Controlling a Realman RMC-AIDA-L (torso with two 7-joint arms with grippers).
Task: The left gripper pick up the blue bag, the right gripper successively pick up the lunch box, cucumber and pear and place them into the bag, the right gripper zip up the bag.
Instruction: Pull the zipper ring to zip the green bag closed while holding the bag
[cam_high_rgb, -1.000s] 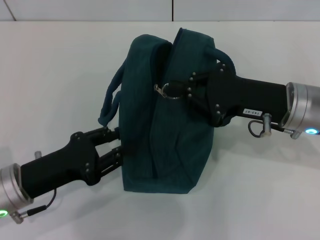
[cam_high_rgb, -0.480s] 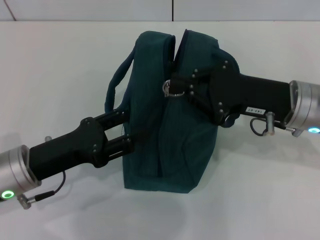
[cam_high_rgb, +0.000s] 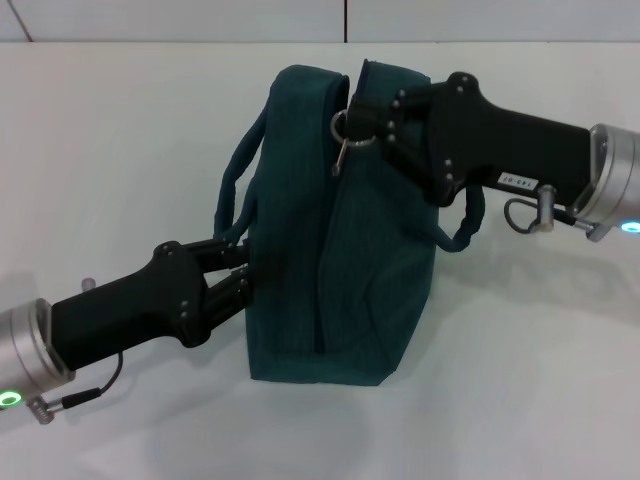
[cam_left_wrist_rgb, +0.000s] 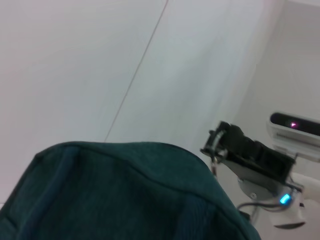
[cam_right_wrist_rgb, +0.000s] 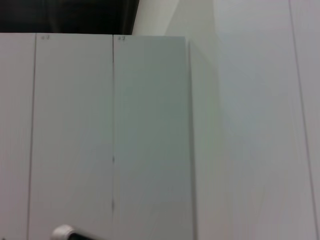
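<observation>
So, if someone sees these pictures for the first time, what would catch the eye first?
The big teal bag standing in the middle of the white table draws the eye first. Next come two black arms meeting it from both sides: the right pincer at the zipper ring near the bag's top, and the left pincer pressed against its lower side, just below a loop handle.

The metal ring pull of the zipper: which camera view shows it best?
The head view: the ring pull hangs at the right gripper, on the blue bag. The left wrist view shows it small and distant; the right wrist view does not show it.
</observation>
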